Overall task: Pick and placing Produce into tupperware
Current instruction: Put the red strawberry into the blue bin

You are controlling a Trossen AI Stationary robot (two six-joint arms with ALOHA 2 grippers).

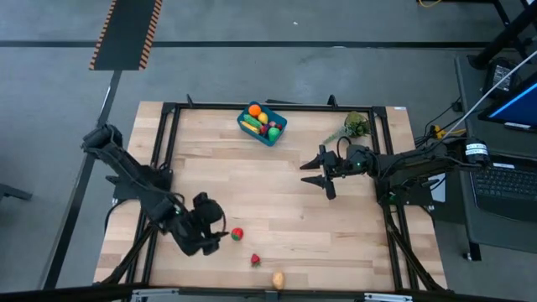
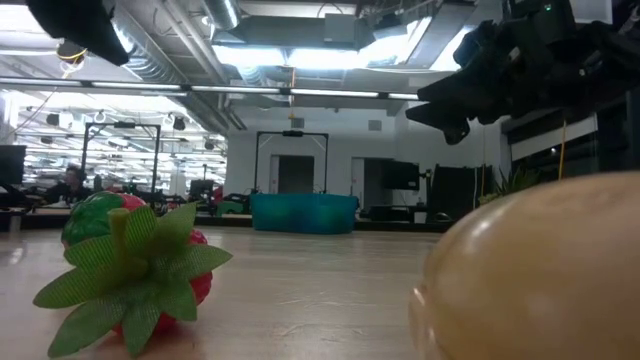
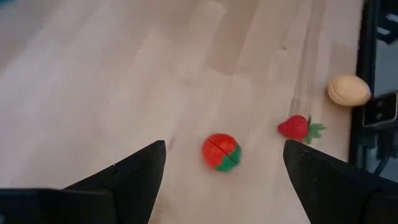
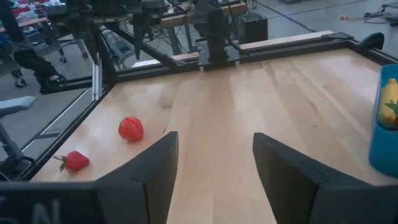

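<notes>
The wooden table (image 1: 277,210) carries everything, with both arms reaching in over it. The blue container (image 1: 262,123) sits near the far edge, around the middle, already holding several toy pieces in orange, yellow, green and red.

The left gripper (image 1: 220,232) hangs high near the front left of the table with its fingers (image 3: 130,177) spread apart and nothing between them. The red and green tomato (image 1: 237,234) lies just beside it, on the bare wood straight ahead of the open fingers and apart from them.

The right gripper (image 1: 315,170) is over the right middle of the table, pointing toward the centre, its fingers (image 4: 155,168) parted and empty. The container lies near it, off toward the far edge; the loose pieces at the front are well apart from it.

A leafy sprig (image 1: 352,127) lies near the far right corner. The tan potato (image 1: 278,279) rests at the front edge, and the strawberry (image 1: 255,260) lies between it and the tomato.
</notes>
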